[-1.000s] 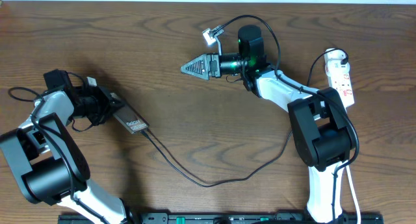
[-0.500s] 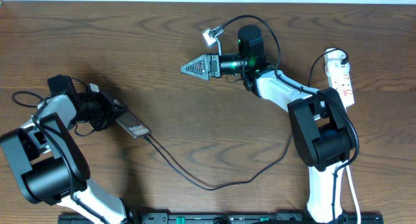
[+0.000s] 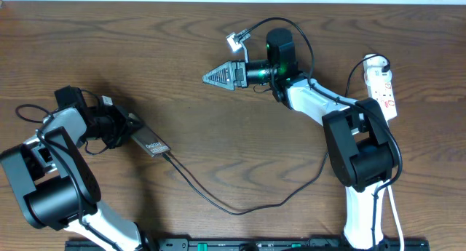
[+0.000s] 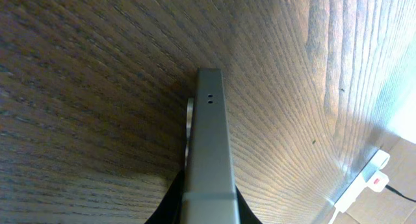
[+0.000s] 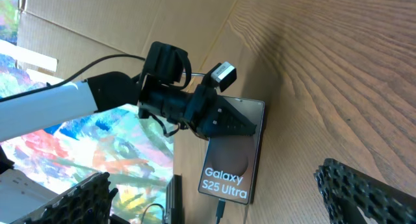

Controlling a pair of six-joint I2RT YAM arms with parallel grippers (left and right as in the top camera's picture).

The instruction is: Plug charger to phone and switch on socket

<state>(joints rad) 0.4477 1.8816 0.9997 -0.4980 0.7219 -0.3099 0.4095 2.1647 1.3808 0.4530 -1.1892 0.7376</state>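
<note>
The phone is a brown slab that is held tilted at the left. My left gripper is shut on its upper end. In the left wrist view the phone's grey edge runs up from between my jaws. The right wrist view shows its "Galaxy S25 Ultra" face. The black charger cable sits in the phone's lower end and loops across the table, then passes behind the right arm. My right gripper is open and empty, above the table at the top centre. The white socket lies at the far right.
The socket also shows in the left wrist view, with a red switch. A small white camera with a black lead sits on the right arm. Both arm bases stand along the front edge. A cardboard wall rises beyond the phone.
My left gripper has shifted slightly toward the front with the phone, and the cable's loop has shifted with it. The right arm has not moved.
</note>
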